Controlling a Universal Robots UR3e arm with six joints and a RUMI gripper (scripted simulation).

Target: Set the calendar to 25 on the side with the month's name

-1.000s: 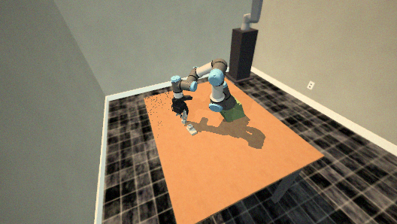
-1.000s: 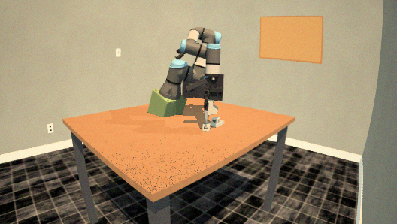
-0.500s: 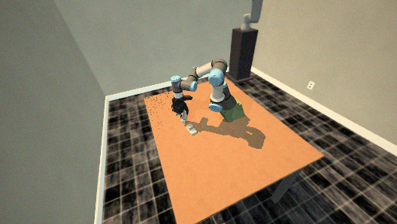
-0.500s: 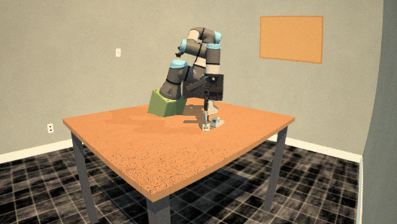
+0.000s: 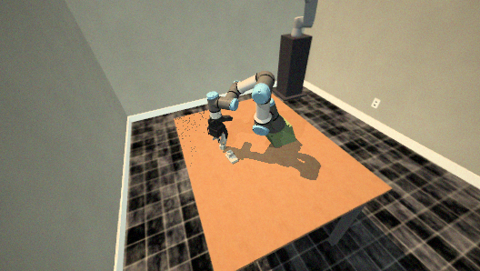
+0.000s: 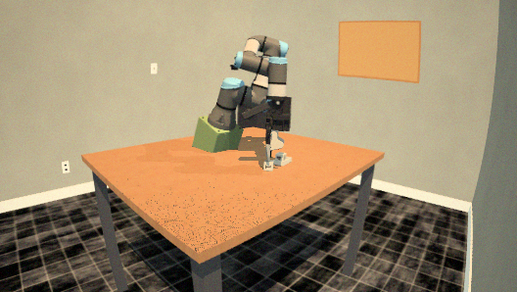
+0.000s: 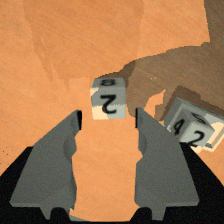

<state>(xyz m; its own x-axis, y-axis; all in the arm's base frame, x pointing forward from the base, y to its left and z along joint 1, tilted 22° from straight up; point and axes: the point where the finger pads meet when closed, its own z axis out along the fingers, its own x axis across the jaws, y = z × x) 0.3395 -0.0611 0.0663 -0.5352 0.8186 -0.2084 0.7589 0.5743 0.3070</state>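
Top, ext. & wrist views of a UR3e w/ a black & dk-grey two-jaw gripper (image 5: pixel 223 143) (image 6: pixel 268 158) (image 7: pixel 108 110) pointing down over an orange rectangular tabletop (image 5: pixel 273 205) (image 6: pixel 171 181) (image 7: pixel 105 170). Gripper: part-open, nothing held; in the wrist view the fingers stand apart, approx. parallel at the tips, w/ a gap between.

Loose pale-grey cube w/ black characters (image 5: pixel 223 147) (image 6: pixel 268 167) (image 7: pixel 108 98): on the tabletop, outside the tray, at 12 o'clock of the fingertip gap (wrist view). Its larger visible face bears a 2-like digit; the narrower face at 12 o'clock bears an 8-like mark. Exact digit orientation: can't tell.

Pale-grey calendar tray (image 5: pixel 234 160) (image 6: pixel 287 161) (image 7: pixel 177 106): near the loose cube, at approx. 4–5 o'clock of it (top view), 2 o'clock (ext. view), 3–4 o'clock (wrist view). Second pale-grey cube w/ black digits (image 7: pixel 191 131): at the tray, faces marked 4 & 2 visible; whether it sits flat, can't tell.

Green angular base block (image 5: pixel 283 137) (image 6: pixel 208 138): under the arm's foot, at approx. 3 o'clock of the gripper (top view).
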